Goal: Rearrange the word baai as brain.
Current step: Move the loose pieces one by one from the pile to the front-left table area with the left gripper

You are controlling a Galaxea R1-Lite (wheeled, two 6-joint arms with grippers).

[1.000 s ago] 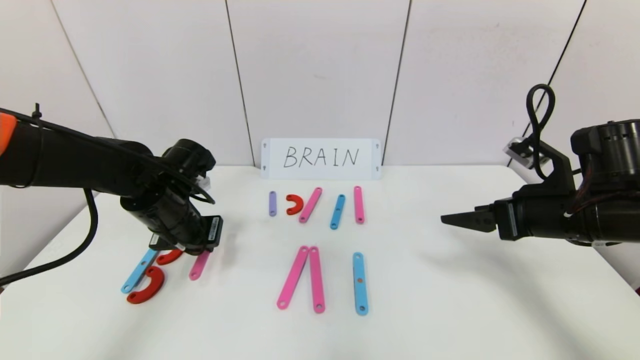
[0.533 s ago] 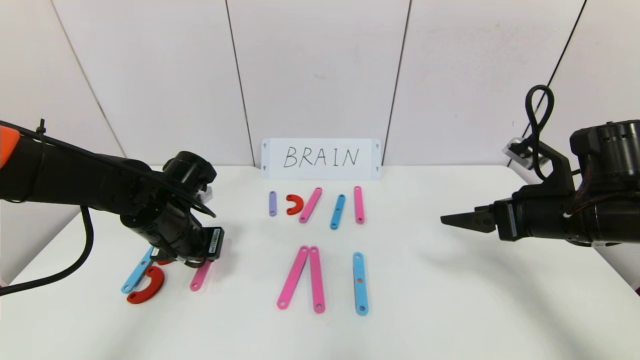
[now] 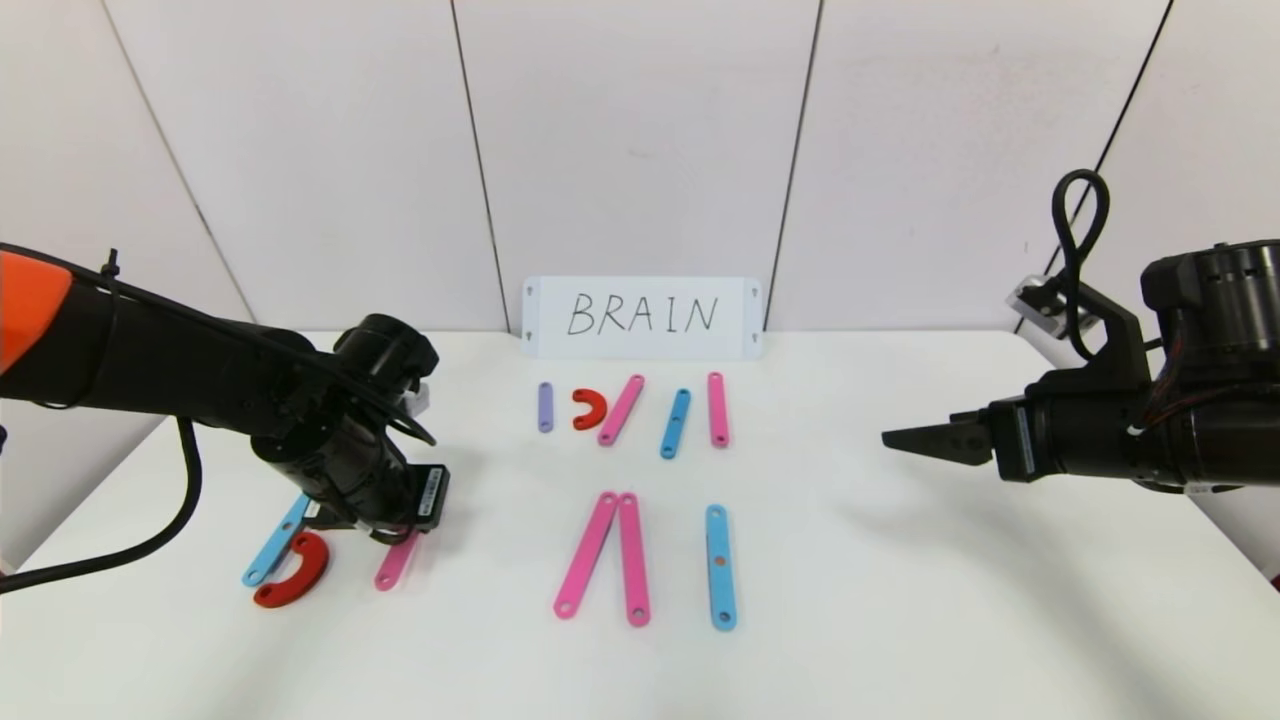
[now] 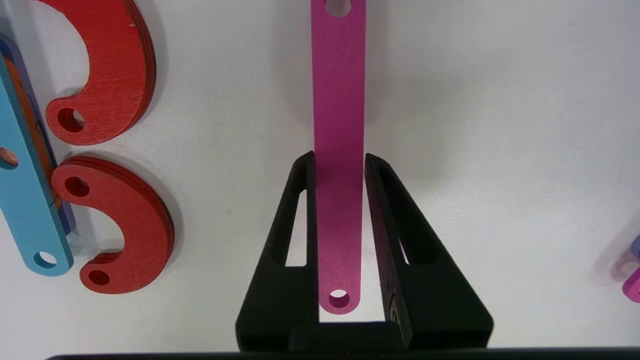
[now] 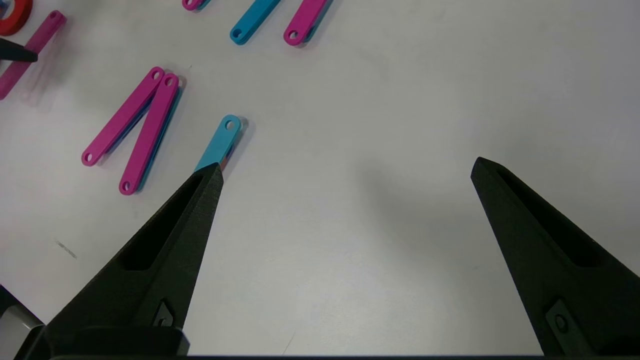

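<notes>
Head view: left gripper [image 3: 385, 528] is down at the table [image 3: 900, 600] over the long pink bar [image 3: 392, 565], beside the blue bar [image 3: 272, 550] and red half-ring [image 3: 295, 572]. Right gripper [image 3: 915, 438] is parked off to the right, well clear.

Left wrist view: fingers [image 4: 300, 200] straddle the pink bar [image 4: 338, 150], pressed to both edges; whether they're pinching or just letting go, can't tell. Risk: a loose hold lets the bar swing or drop skewed onto the nearby red curves [image 4: 115, 230].

Right wrist view: jaws spread wide, empty, well to the right of the long blue bar [image 5: 220, 142]; no risk while idle.
</notes>
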